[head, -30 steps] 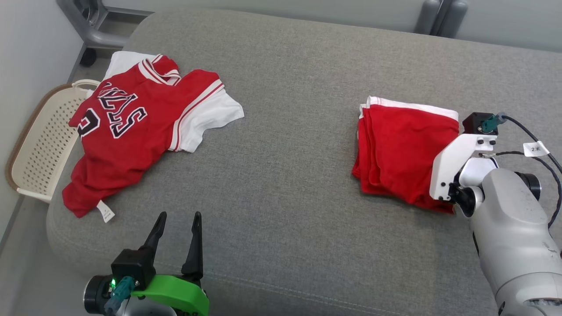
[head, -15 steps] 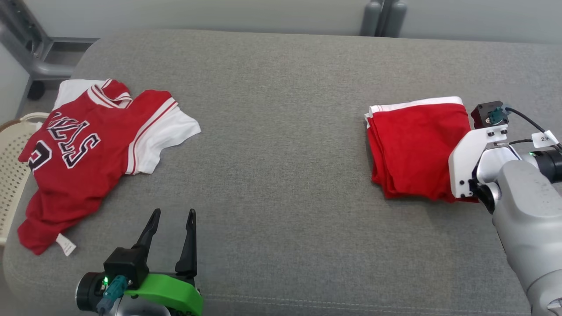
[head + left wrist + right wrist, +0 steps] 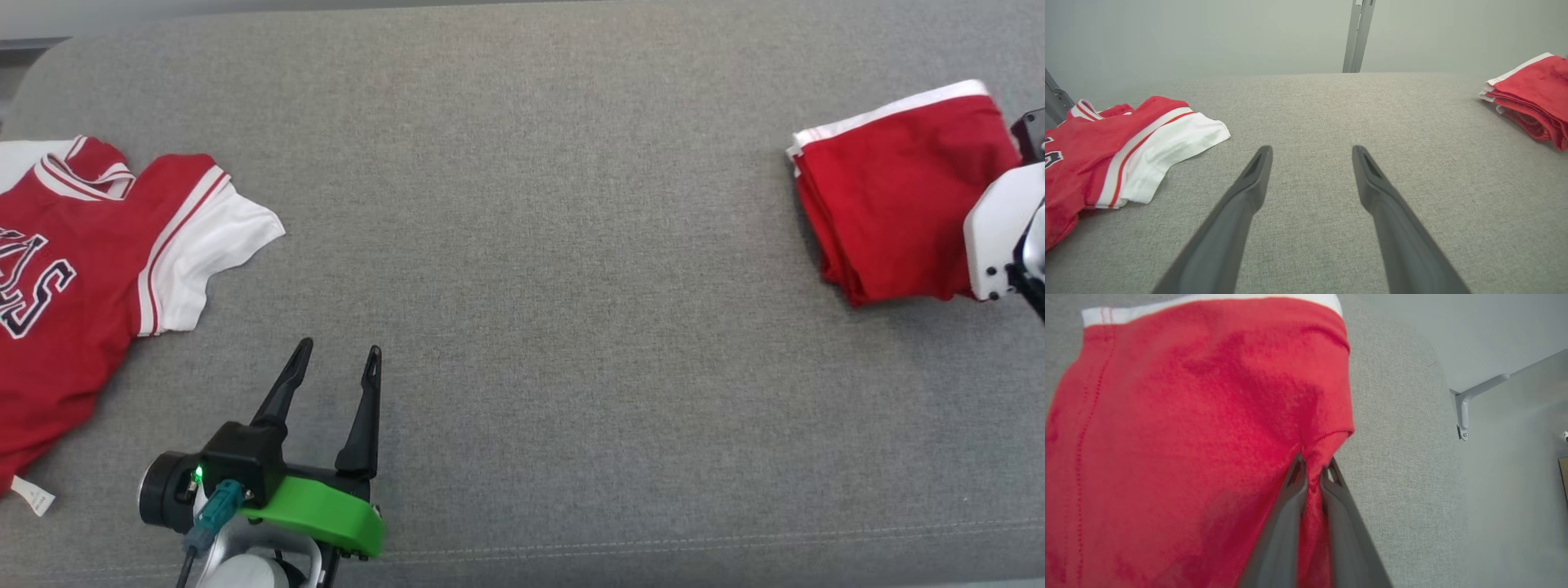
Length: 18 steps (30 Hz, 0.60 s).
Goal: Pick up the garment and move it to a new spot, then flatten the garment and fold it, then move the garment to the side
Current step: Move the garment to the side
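While the left hand hangs: spread wide, empty, lower left.
Right hand: clamped on folded red garment.

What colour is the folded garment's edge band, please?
White: the band shows best in the head view.

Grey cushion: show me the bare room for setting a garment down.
The wide middle of the grey cushion is bare, between the spread jersey at left and the folded red garment at right. Both ends are crowded; the left pincer sits front-left.
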Available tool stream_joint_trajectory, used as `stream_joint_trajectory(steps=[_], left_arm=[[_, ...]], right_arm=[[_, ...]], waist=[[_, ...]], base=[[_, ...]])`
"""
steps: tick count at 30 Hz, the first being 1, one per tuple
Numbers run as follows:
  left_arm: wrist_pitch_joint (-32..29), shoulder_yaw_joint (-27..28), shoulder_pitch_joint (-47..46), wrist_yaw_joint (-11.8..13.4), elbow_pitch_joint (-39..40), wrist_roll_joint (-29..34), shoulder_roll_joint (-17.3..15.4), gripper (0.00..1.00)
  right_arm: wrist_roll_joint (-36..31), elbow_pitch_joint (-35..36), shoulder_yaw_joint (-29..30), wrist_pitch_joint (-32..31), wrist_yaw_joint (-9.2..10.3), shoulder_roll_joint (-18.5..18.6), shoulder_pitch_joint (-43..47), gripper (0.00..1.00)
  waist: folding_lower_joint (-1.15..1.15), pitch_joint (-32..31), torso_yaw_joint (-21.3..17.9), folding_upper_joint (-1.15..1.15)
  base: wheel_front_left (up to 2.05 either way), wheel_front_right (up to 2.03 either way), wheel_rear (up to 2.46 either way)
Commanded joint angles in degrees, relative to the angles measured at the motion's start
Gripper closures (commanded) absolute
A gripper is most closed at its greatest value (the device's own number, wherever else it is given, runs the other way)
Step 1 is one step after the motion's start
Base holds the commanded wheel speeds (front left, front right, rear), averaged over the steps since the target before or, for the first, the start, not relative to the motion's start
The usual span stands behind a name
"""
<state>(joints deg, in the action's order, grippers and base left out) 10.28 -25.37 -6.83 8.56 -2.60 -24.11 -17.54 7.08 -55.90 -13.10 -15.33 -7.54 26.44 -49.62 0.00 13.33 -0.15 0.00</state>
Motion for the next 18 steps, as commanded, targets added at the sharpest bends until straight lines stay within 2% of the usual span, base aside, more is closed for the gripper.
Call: stream_joint_trajectory(steps=[1,9,18], left_arm=[[-0.47,-0.06,-1.0,-0.13,0.99,0.69,-0.84,0.0],[-3.16,0.41,-2.01,0.88,8.12,2.51,-4.36,0.0],[-5.48,0.82,-2.93,1.84,13.94,4.45,-6.96,0.0]], right_arm=[[0.76,-0.28,-0.1,0.42,0.1,1.26,-1.17,1.0],[-1.27,-1.04,-1.29,0.43,0.1,6.91,-7.12,1.0],[-4.81,-3.14,3.36,3.62,0.11,11.9,-7.99,1.0]], waist=[[0.0,3.73,-1.06,0.0],[0.0,11.13,-1.31,0.0],[0.0,15.04,-1.12,0.0]], base=[[0.0,0.0,0.0],[0.0,0.0,0.0],[0.0,0.0,0.0]])
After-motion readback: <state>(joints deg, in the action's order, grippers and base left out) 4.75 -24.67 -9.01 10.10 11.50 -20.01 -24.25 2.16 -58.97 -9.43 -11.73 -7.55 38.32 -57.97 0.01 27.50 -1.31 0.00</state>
